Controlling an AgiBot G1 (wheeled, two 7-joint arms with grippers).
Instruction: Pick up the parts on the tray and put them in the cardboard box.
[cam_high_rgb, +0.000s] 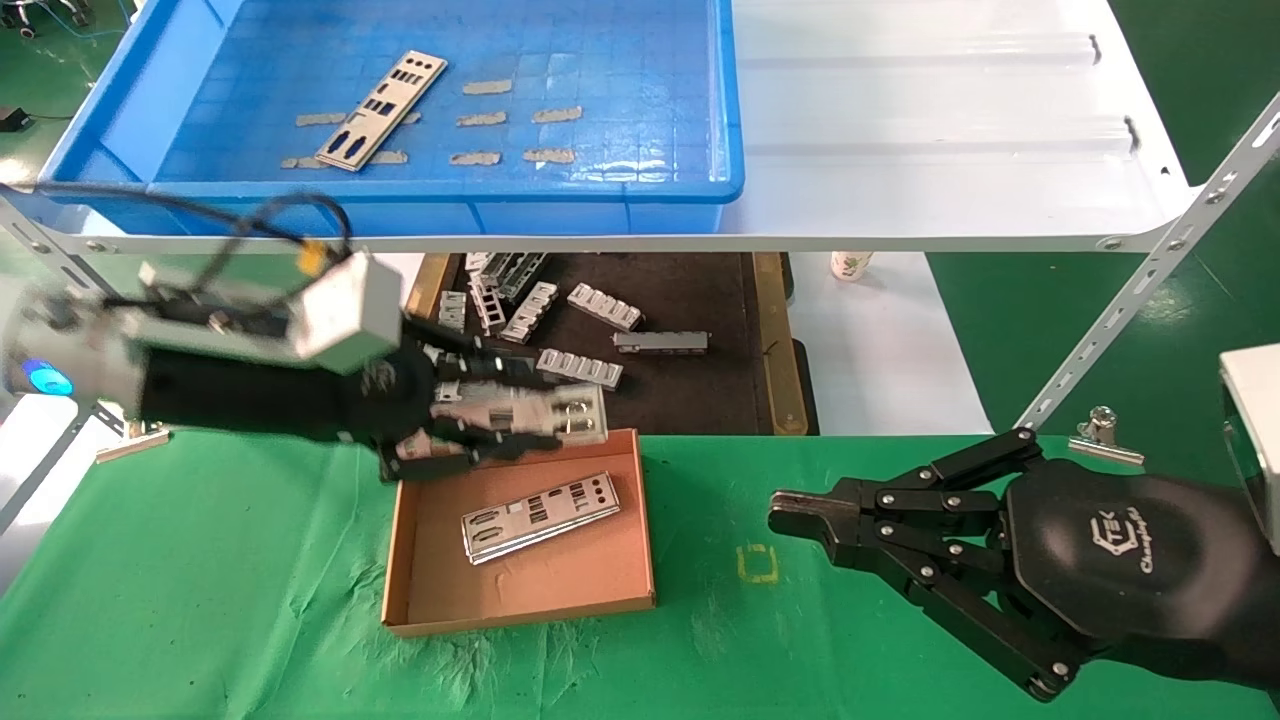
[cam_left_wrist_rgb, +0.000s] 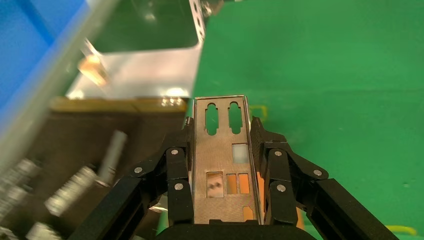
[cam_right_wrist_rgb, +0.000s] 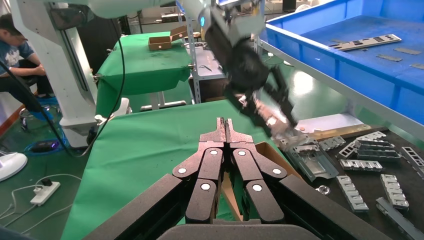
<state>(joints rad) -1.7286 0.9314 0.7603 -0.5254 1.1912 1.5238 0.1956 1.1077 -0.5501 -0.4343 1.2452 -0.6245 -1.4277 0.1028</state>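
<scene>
- Hard-to-see stuff first: in my head view the left gripper (cam_high_rgb: 520, 420) is a bit smeared, and the near end of the strip it's carrying (cam_high_rgb: 560, 412) is buried behind the black fingers, so I only get the far end poking out.
- My left wrist view fixes that. The fingers (cam_left_wrist_rgb: 178, 172) are clamped on both long edges of the strip (cam_left_wrist_rgb: 222, 160), so that hand is closed around a part. The strip's near end runs off the edge of that view.
- That held strip is thin, flat, silver, with two rounded slots at the tip and a few rectangular cutouts further down.
- It's hanging over the far edge of the cardboard box (cam_high_rgb: 600, 585), not down in it.
- One strip (cam_high_rgb: 540, 517) lies flat on the box floor at a slant, with slots and three round holes.
- Another strip (cam_high_rgb: 382, 108) sits in the blue tray (cam_high_rgb: 730, 150) up on the white shelf, among worn tape patches (cam_high_rgb: 487, 87). The tray's far side is cut off at the top of my head view.
- My right gripper (cam_high_rgb: 785, 520) is parked over the green cloth (cam_high_rgb: 200, 600) right of the box, fingertips pinched together with nothing in them.
- Grey ribbed blocks (cam_high_rgb: 580, 368) lie on the black tray below the shelf, partly hidden by my left arm.
</scene>
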